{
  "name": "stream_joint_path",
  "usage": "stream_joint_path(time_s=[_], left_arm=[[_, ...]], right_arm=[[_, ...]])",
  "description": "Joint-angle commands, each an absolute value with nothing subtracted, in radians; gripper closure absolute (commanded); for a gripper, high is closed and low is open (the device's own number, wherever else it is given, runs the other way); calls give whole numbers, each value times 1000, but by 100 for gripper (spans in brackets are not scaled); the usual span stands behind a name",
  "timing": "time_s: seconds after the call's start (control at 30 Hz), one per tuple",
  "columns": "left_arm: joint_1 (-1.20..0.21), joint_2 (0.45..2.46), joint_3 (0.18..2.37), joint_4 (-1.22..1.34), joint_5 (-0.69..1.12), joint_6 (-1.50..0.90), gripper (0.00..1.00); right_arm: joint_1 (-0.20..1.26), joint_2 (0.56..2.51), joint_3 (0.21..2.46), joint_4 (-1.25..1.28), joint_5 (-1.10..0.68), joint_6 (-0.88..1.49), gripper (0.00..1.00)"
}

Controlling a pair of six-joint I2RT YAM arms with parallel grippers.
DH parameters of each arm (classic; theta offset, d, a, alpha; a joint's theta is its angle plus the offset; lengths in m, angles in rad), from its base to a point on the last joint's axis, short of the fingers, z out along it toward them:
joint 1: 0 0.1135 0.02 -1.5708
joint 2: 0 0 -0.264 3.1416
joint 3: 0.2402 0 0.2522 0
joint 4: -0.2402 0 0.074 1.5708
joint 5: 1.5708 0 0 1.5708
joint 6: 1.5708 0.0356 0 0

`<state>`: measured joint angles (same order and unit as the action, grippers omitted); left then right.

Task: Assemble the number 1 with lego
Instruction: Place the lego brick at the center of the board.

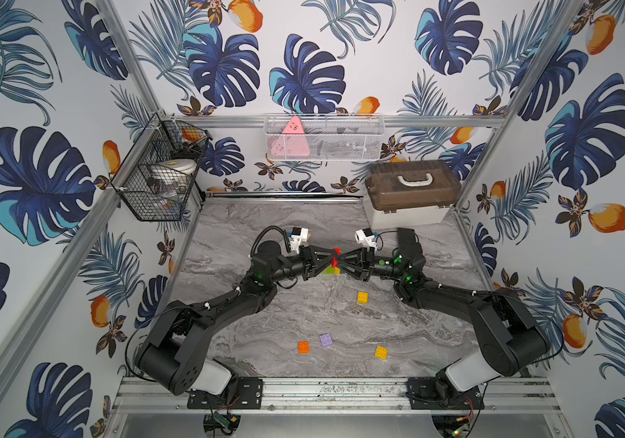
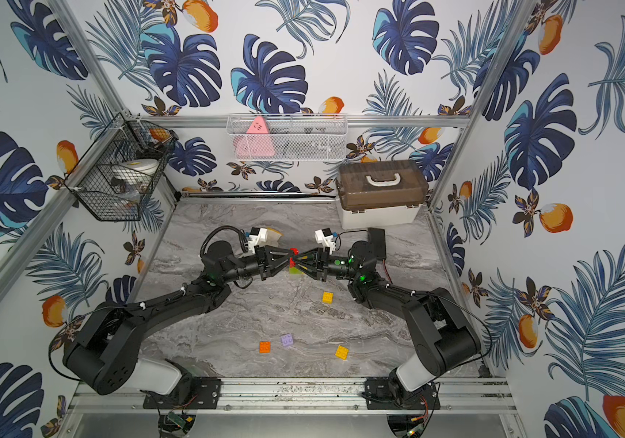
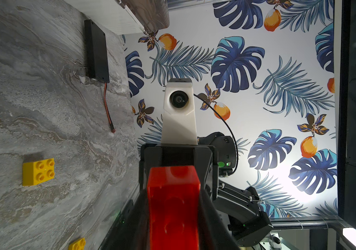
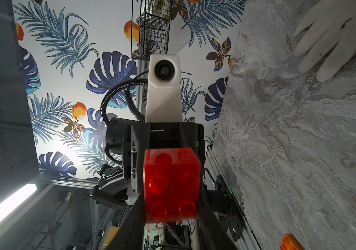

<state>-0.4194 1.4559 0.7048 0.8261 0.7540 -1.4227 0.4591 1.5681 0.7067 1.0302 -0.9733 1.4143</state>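
My two grippers meet tip to tip above the middle of the table in both top views. A red brick is between them, lifted off the table. My left gripper is shut on the red brick. My right gripper is part open around the same red brick, whose studs face its camera. Under the tips stands a lime-and-yellow block, mostly hidden. Loose on the table lie two yellow bricks, a lilac brick and an orange brick.
A brown-lidded storage box stands at the back right. A black wire basket and a white mesh basket hang on the walls. A white glove lies behind the left arm. A flat black box with a red wire lies near the right arm.
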Motion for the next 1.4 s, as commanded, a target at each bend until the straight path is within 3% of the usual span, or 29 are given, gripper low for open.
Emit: stream_joint_path(time_s=[0.0,0.17,0.23,0.37,0.57,0.7,0.87,1.1,1.37], left_arm=[[-425,1451,704,875,783,-1444,87],[-426,1446,706,846,791,-1433,84],[-426,1441,709,809,798,-1417,77],[-425,1417,727,682,801,-1329,50],[-381,1390,774,500,798,-1225,38],[-326,1352,844,136,750,-1032,36],[-313,1339,1003,-488,395,-652,37],[-309,1276,919,-553,211,-565,38],[-301,1276,830,-500,163,-532,38]], right_arm=[[461,1567,710,1070,-969,1412,60],[460,1563,713,1066,-971,1405,70],[461,1563,713,1063,-973,1401,72],[460,1548,710,997,-979,1350,74],[460,1465,759,511,-943,1019,74],[491,1419,908,-101,-726,595,75],[591,1484,1017,-443,-400,380,75],[795,1687,1120,-587,-61,360,76],[881,1837,1189,-587,135,461,75]])
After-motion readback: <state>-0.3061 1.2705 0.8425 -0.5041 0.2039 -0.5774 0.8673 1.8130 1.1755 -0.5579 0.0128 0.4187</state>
